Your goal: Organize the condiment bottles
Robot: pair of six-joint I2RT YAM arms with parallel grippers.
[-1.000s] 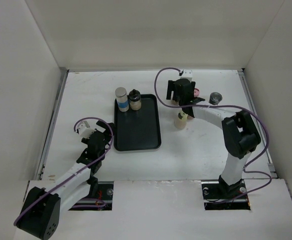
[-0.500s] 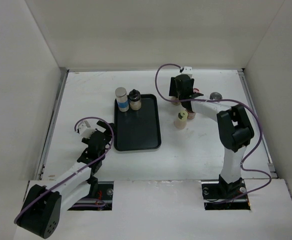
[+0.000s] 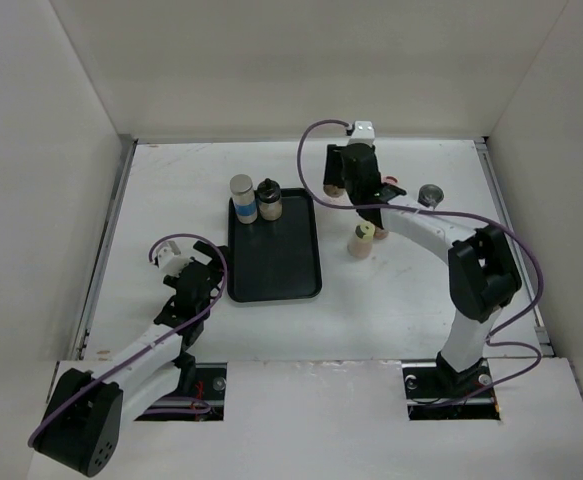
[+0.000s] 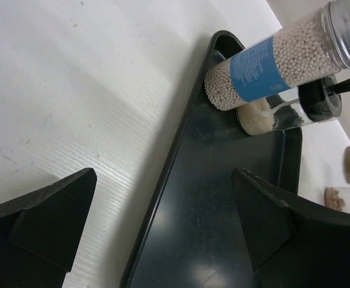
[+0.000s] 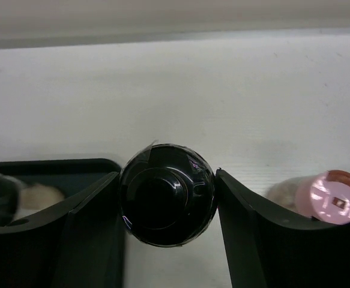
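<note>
A white table (image 3: 171, 210) carries a flat black tray (image 3: 276, 265), the landmark here. Just off the tray's far right corner, the right gripper (image 5: 168, 180) has closed on a black-capped bottle (image 5: 167, 203): in its wrist view both fingers (image 5: 90, 216) press against the sides of the round cap. The bottle is lifted off the table. Right of it lies a pink-capped bottle (image 5: 337, 195), and farther right of the tray stands a grey-capped bottle (image 3: 430, 195). A cream-capped bottle (image 3: 361, 240) stands slightly tilted beside the tray's right edge. In the tray's far left corner, a blue-banded bottle (image 4: 271, 60) and a dark-lidded bottle (image 3: 269, 199) stand touching. The left gripper (image 4: 156, 222) hangs at the tray's near left edge, jaws spread wide and holding nothing.
</note>
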